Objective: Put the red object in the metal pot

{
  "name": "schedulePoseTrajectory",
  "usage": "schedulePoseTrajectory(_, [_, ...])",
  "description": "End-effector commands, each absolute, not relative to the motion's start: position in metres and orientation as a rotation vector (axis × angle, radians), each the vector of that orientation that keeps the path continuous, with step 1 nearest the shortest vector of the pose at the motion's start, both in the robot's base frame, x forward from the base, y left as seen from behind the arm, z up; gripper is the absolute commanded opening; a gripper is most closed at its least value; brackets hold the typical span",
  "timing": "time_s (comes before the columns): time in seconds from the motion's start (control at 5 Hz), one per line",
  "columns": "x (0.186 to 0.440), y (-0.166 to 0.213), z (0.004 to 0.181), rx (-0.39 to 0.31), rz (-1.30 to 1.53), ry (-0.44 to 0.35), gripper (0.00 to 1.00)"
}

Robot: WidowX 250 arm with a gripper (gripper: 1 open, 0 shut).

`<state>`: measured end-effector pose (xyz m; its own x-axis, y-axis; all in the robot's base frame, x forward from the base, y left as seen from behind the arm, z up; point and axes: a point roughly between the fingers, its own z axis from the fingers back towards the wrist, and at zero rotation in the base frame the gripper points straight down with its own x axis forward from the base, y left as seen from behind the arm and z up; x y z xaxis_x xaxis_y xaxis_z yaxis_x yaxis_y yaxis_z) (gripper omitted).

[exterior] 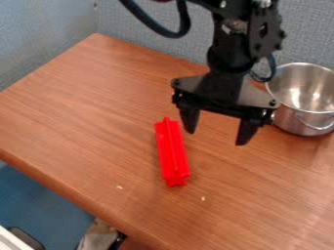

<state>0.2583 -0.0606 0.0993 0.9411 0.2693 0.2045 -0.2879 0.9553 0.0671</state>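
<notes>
Pincer (218, 131) spread wide, its two dark fingertips well apart and nothing between them, the arm hangs over the middle of the wooden table (98, 107), a little to the right of the red object (173, 153) and beyond it. That bar lies flat on the boards, near the middle of the scene, its long side running from the far end to the near end with a slight slant. The metal pot (303, 96) stands at the far right, upright and open at the top, well apart from the bar.

As for handling, the bar looks like moulded plastic, so I would judge it light and stiff, not likely to bend or dent under a firm squeeze. Its surface has a mild shine (smooth plastic can slide a bit, so a centred bite is kinder than a hasty one). The best hold is probably across the narrow width at mid-length, one fingertip on the left long side and one on the right, which should keep it balanced. Taken near one end, it could droop or swivel. Being long beside the pot's mouth, it may need to go in with one end tipped down, or it could catch on the rim.

Counted up: one red bar, one pot, one arm with one pincer of two fingers, one table.
</notes>
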Motion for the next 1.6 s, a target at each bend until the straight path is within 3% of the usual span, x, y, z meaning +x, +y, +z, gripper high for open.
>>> schedulePoseTrajectory(0.0, [0.269, -0.050, 0.112, 0.115, 0.388, -0.220, 1.00])
schedulePoseTrajectory(0.2, [0.271, -0.042, 0.111, 0.139, 0.471, -0.206, 1.00])
schedulePoseTrajectory(0.6, [0.257, -0.025, 0.092, 0.172, 0.560, -0.150, 1.00])
schedulePoseTrajectory(1.0, [0.238, 0.010, 0.051, 0.144, 0.816, -0.125, 1.00])
schedulePoseTrajectory(1.4, [0.237, 0.015, 0.069, 0.122, 0.827, -0.166, 1.00])
